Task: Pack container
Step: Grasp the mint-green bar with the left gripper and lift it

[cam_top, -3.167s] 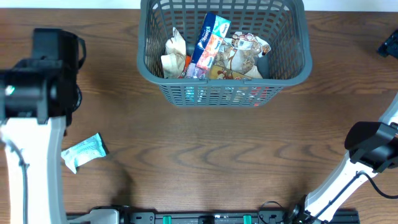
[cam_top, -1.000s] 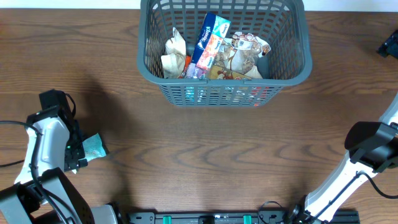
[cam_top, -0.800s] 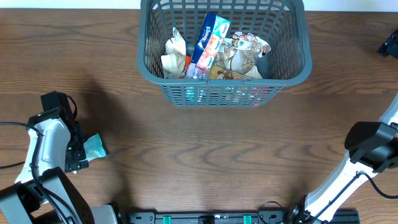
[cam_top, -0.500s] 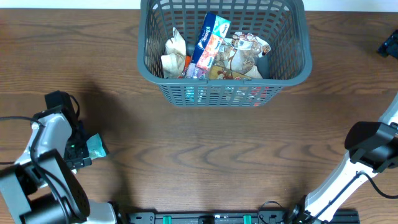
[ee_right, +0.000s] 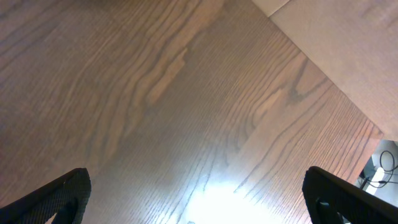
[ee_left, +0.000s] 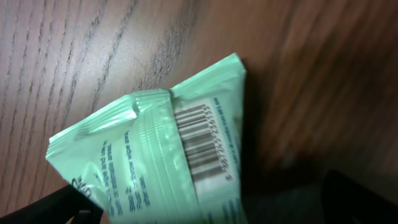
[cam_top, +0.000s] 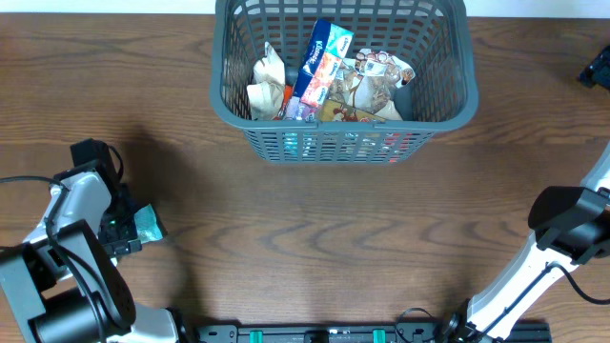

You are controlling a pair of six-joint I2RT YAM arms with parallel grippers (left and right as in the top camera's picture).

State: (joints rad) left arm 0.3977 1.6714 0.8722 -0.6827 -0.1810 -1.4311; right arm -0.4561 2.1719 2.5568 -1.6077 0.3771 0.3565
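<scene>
Jaws of my left gripper (ee_left: 211, 198) stand spread wide in the wrist view, 1 dark tip at 7 o'clock and the other at 5 o'clock. A mint-green packet (ee_left: 155, 162) lies flat between them on the wooden table (ee_left: 62, 50), barcode side up. Its 3 o'clock edge is clear of the tip on that side. At the other tip I cannot tell whether plastic and finger touch.

From overhead, the left gripper (cam_top: 122, 232) sits at 8 o'clock of the table (cam_top: 315, 229), low over the mint-green packet (cam_top: 148, 224), of which only 1 corner shows past the arm.

My right gripper (ee_right: 199, 199) is spread too, its 2 tips in the bottom corners of its wrist view with only bare table (ee_right: 155, 93) between them. The table's edge runs across at 2 o'clock.

The container (cam_top: 343, 122) stands at 12 o'clock in the overhead view, well apart from both arms. Inside it a blue and orange packet (cam_top: 324, 57) leans upright in the middle, with cream packets (cam_top: 267, 81) at its 9 o'clock and a patterned packet (cam_top: 376, 81) at its 3 o'clock
</scene>
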